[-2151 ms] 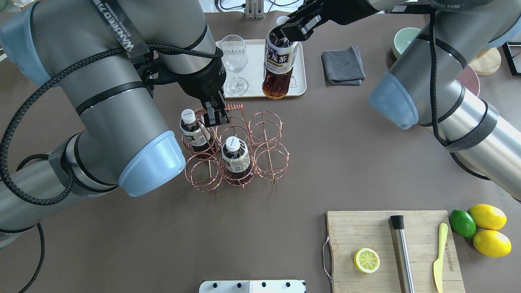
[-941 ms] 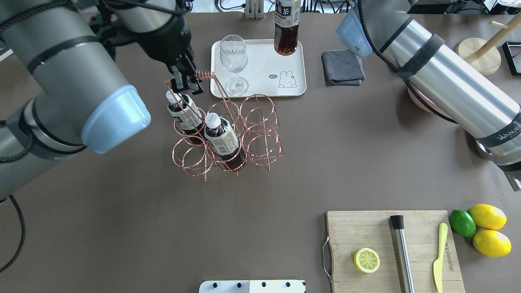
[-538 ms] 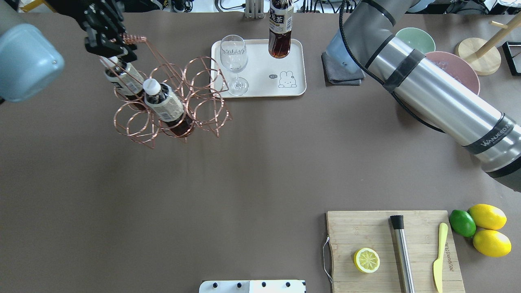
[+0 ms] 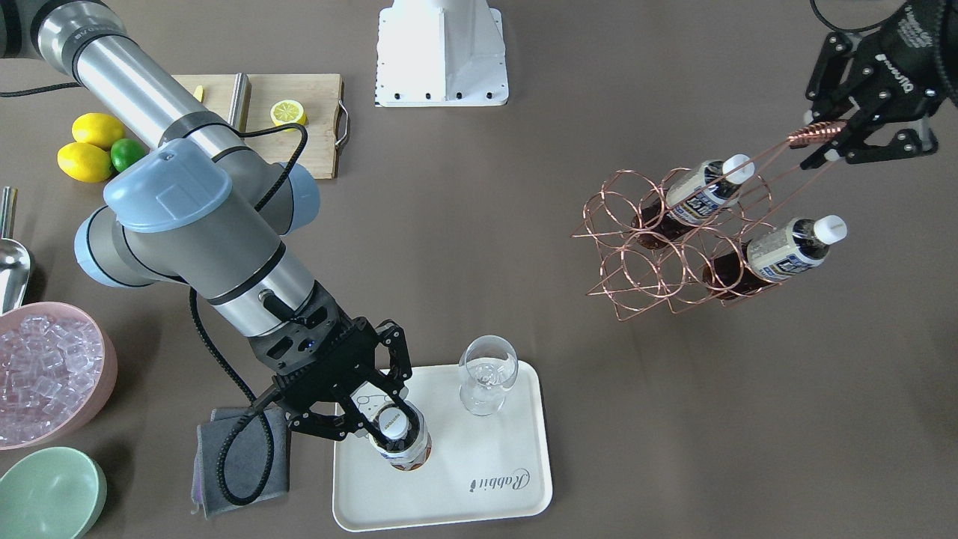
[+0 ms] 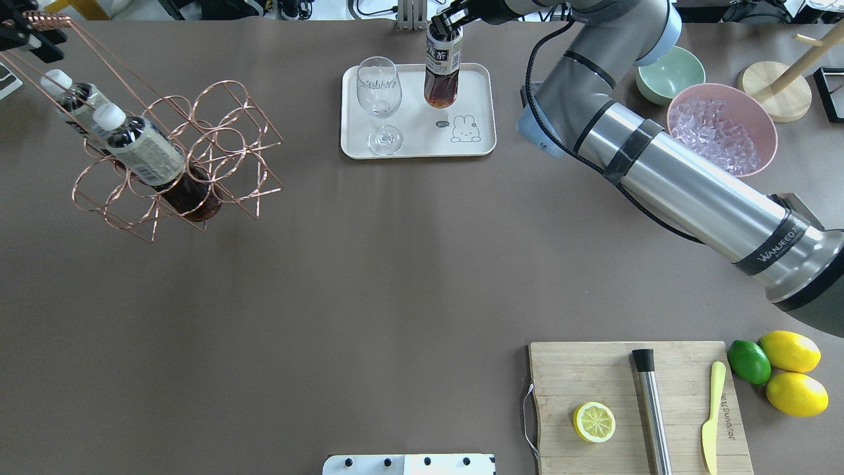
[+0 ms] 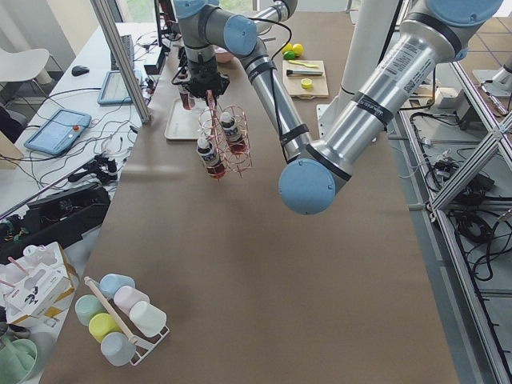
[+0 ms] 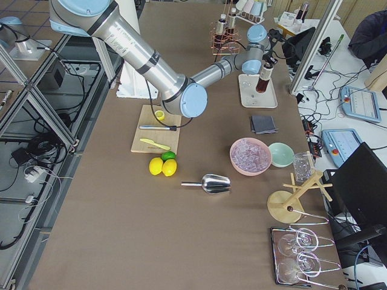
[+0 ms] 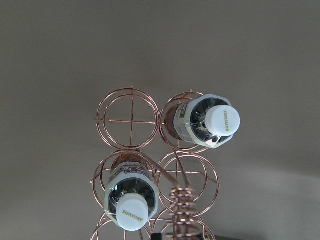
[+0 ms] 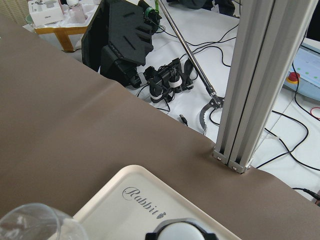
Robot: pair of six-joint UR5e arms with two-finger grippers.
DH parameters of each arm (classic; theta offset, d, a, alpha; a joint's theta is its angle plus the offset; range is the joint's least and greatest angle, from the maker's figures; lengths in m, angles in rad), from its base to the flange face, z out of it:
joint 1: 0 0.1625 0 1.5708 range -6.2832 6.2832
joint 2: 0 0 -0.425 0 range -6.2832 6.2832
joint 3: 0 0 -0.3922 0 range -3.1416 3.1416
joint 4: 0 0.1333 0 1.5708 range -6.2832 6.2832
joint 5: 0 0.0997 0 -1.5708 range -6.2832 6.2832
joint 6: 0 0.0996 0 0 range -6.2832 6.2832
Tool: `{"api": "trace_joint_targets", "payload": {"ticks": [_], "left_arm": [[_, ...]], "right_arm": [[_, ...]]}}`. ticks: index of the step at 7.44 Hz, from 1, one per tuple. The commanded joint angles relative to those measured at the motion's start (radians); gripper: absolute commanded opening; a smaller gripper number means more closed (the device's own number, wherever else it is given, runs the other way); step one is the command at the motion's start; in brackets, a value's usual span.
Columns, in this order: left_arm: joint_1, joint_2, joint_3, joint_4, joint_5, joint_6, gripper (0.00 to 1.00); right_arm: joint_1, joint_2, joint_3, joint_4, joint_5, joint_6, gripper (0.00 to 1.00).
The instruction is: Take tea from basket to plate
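My right gripper [image 5: 443, 21] is shut on the neck of a tea bottle [image 5: 442, 69] that hangs upright just above the back of the cream plate [image 5: 417, 142], beside the rabbit drawing; the front view shows the gripper [image 4: 391, 421], the tea bottle [image 4: 404, 448] and the plate [image 4: 456, 464]. Its white cap [image 9: 182, 231] shows in the right wrist view. My left gripper [image 4: 829, 144] is shut on the coiled handle of the copper basket [image 4: 658, 254] and holds it tilted above the table at the far left [image 5: 191, 152]. Two more bottles [image 8: 207, 120] sit in its rings.
A wine glass [image 5: 379, 99] stands on the plate left of the bottle. A grey cloth [image 4: 239, 460], a pink bowl of ice [image 5: 722, 128] and a green bowl [image 5: 666, 72] lie to the right. A cutting board [image 5: 633, 402] with lemon half, muddler and knife sits front right.
My left gripper has lifted the basket with two bottles and carried it far left. My right gripper is lowering the tea bottle toward the back of the plate.
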Motion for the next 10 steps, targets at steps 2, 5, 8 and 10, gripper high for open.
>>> {"api": "trace_joint_targets", "payload": {"ticks": [2,5,8,10], "left_arm": [[-0.153,0.146,0.056,0.051,0.013,0.429,0.00],[-0.233,0.148,0.233,0.046,0.072,0.690,0.00],[-0.285,0.128,0.450,-0.076,0.069,0.803,0.00],[-0.285,0.061,0.624,-0.168,0.069,0.793,0.00]], "right_arm": [[-0.005,-0.040,-0.006,0.082,-0.016,0.001,0.00],[-0.007,-0.053,-0.006,0.092,-0.016,0.001,0.00],[-0.007,-0.059,-0.006,0.093,-0.019,-0.001,0.00],[-0.013,-0.060,-0.005,0.095,-0.035,0.001,0.00]]}}
